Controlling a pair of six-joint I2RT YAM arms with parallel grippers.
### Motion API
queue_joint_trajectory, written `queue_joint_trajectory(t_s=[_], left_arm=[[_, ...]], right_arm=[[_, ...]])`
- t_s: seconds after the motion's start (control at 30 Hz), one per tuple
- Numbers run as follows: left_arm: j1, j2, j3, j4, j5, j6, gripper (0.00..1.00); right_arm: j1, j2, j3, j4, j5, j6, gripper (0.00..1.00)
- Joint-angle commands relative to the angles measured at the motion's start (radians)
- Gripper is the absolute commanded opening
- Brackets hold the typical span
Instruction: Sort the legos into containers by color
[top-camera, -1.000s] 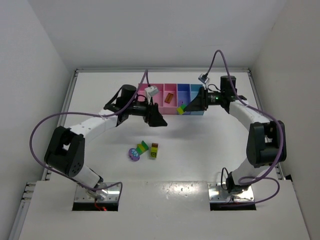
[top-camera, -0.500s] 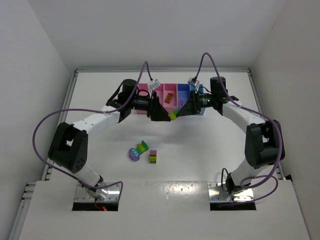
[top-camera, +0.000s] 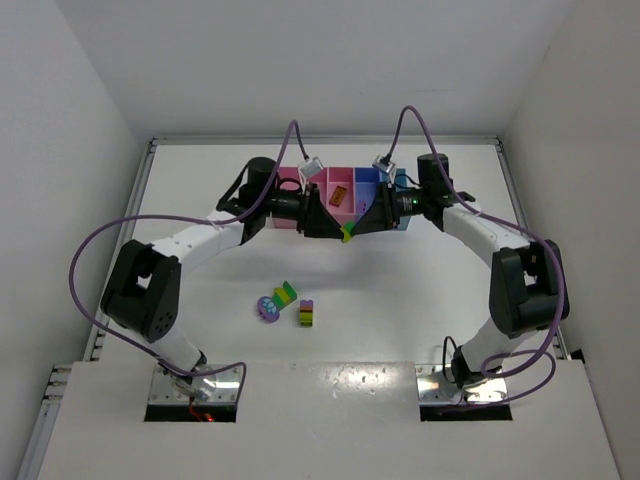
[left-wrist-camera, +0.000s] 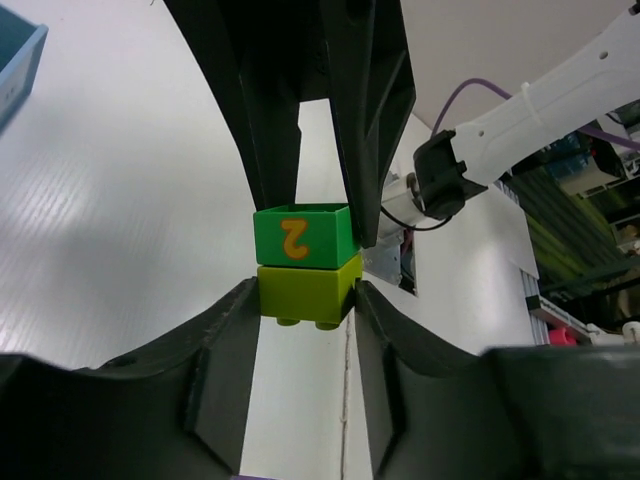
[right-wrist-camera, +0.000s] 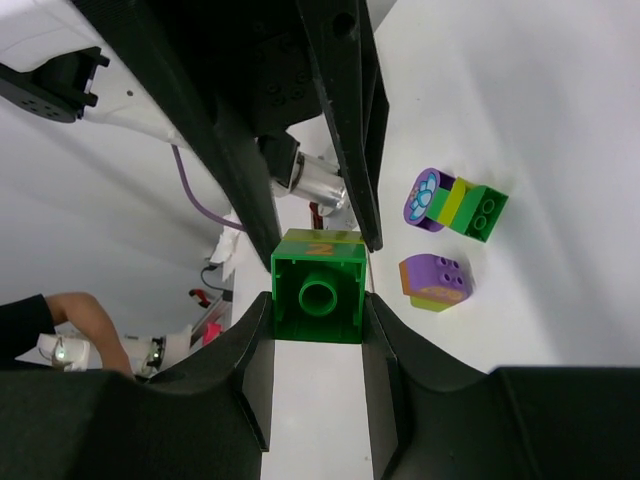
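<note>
- Top view: left gripper (top-camera: 338, 231) and right gripper (top-camera: 357, 226) meet tip to tip just in front of the tray (top-camera: 372, 224). Between them is a brick pair (top-camera: 347, 232), seen here only as a green-yellow speck.
- Top view, purpose: two arms on one piece suggests they mean to pull it apart, since joined colours cannot go into separate compartments.
- Top view, other stock: an orange brick (top-camera: 340, 196) lies in a pink compartment. On the table (top-camera: 420, 300), well apart from the tray, are a short strip (top-camera: 276, 300) with a round purple end and, just beside it, a small stacked block (top-camera: 306, 314).
- Left wrist view: this arm's own fingers (left-wrist-camera: 225, 340) are closed on the lime brick (left-wrist-camera: 308, 290). The opposite fingers come down from above and clamp the green brick (left-wrist-camera: 303, 235), which carries an orange "2". The seam between the colours shows here.
- Right wrist view: this arm's own fingers (right-wrist-camera: 250, 345) are closed on the green brick (right-wrist-camera: 318, 295), whose hollow underside faces the lens and hides most of the lime brick.
- Right wrist view, extra: the strip reads purple, green, yellow, green, and the block purple over orange. The tray is out of sight.
</note>
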Motion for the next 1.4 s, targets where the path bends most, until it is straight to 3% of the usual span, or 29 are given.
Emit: queue_joint_trajectory(t_s=[0.0,0.1,0.23,0.53,0.67,0.83,1.0,1.17,1.37], left_arm=[[-0.011,0.01,0.035,0.068,0.036,-0.016,0.44],[-0.021,0.019,0.026,0.092,0.046,-0.028,0.21],[-0.021,0.019,0.015,0.071,0.055,-0.017,0.06],[-0.033,-0.022,-0.059,-0.118,-0.016,0.174,0.04],[-0.094,0.024,-0.018,-0.129,-0.23,0.185,0.02],[-0.165,0.181,0.171,-0.129,-0.428,0.185,0.02],[-0.186,0.388,0.488,-0.162,-0.591,0.176,0.02],[-0.186,0.614,0.79,-0.224,-0.652,0.167,0.02],[-0.186,0.735,0.912,-0.224,-0.652,0.147,0.03]], right_arm=[[0.009,-0.043,0.045,0.04,-0.037,-0.021,0.0],[-0.001,-0.043,0.045,0.04,-0.037,-0.021,0.0],[-0.04,-0.033,0.055,0.051,-0.026,-0.021,0.0],[-0.207,-0.005,0.138,0.051,0.05,-0.003,0.0],[-0.326,-0.014,0.149,0.051,0.09,-0.003,0.0],[-0.453,-0.1,0.095,-0.02,0.142,-0.041,0.0],[-0.571,-0.21,-0.003,-0.084,0.176,-0.1,0.0],[-0.625,-0.322,-0.1,-0.084,0.176,-0.1,0.0],[-0.662,-0.376,-0.15,-0.075,0.176,-0.08,0.0]])
